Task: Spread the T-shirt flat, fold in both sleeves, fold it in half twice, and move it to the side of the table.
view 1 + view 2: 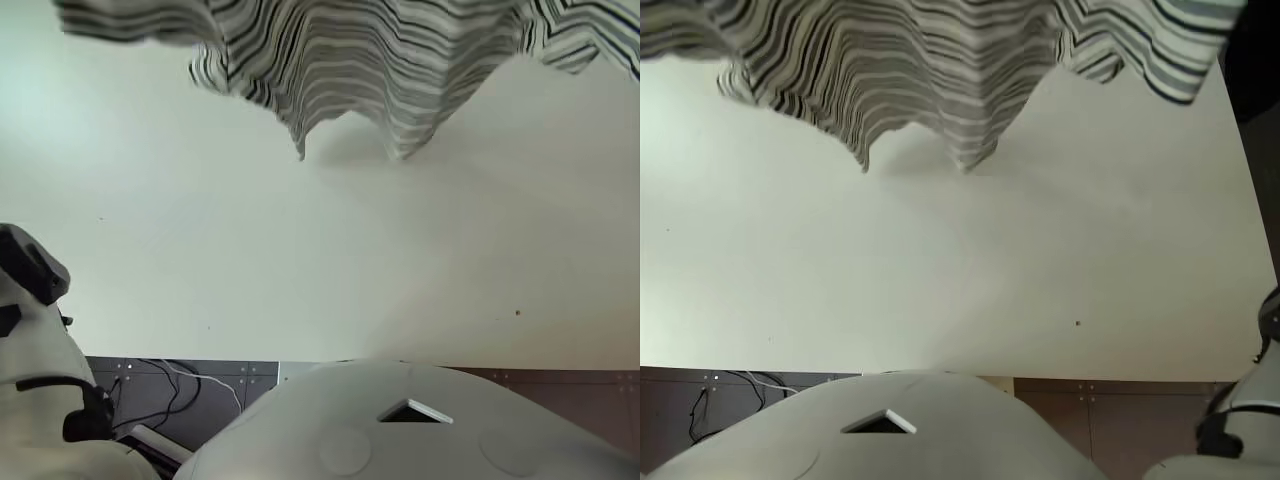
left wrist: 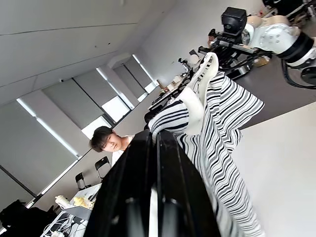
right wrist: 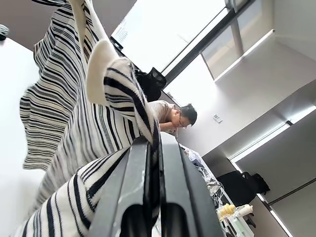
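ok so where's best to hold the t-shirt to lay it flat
Its upper edge, at two points wide apart, from the side, as the left gripper and right gripper pinch it. The T-shirt hangs in folds, lower edge above the table, so that edge would likely land first.

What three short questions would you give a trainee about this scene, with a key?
1. True or false: the T-shirt is already folded into a neat square.
2. Which pattern does the T-shirt have? A: dots. B: stripes. C: plain colour.
3. Fill in: the left gripper and the right gripper are both shut on the ____.

Key: 1 false, it hangs unfolded from the grippers; 2 B; 3 T-shirt.
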